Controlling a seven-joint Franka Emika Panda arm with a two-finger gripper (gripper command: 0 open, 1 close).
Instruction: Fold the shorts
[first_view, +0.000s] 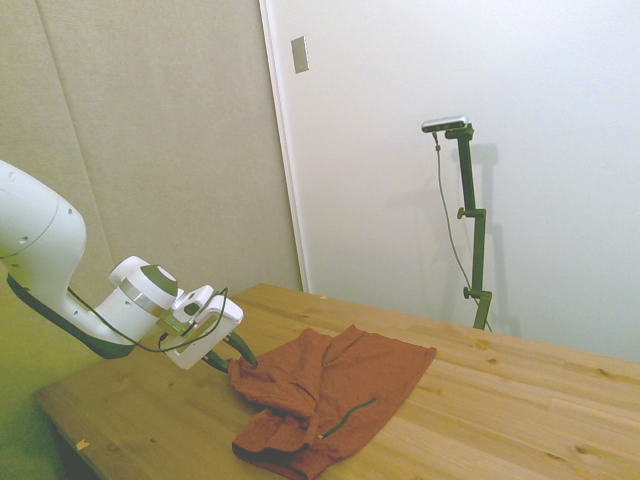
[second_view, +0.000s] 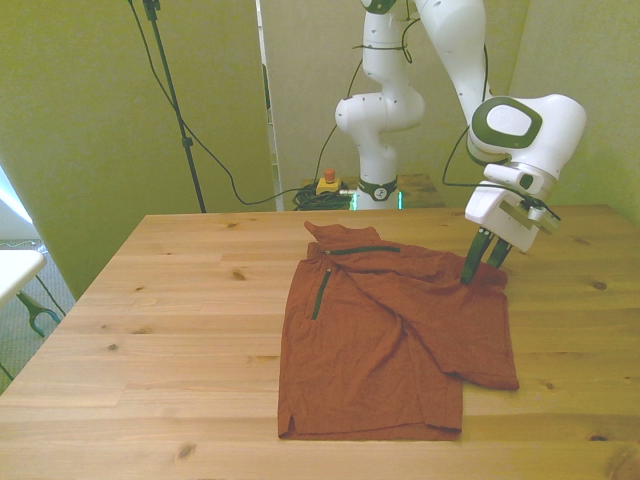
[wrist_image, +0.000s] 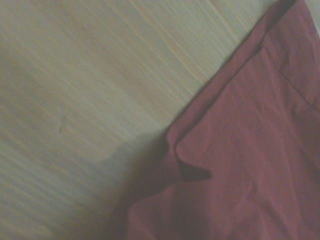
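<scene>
Two dark fingers of the gripper (second_view: 484, 262) come down at a slant onto the corner of the shorts (second_view: 390, 335) at the front view's right, far side, their tips well apart and not yet closed on a lifted ridge of cloth there; from the side view the tips meet the raised edge of the fabric too, though whether cloth truly sits between them is hard to make out at this size. Close up, the wrist view shows a small peak and a dark tuck in the hem beside bare wood, which fits an edge still to be gathered. Outward from that corner the rust-orange shorts spread flat over the middle of the table (second_view: 150, 330), with one flap already lying doubled across the body and two dark zipper slits (second_view: 320, 292) toward the far left part in the front view. My reading is that the grasp for a fold is still to be made. Next the corner wants gripping, then lifting clear of the wood and carrying across toward the opposite edge, keeping the grip firm so the soft cloth does not slip out
</scene>
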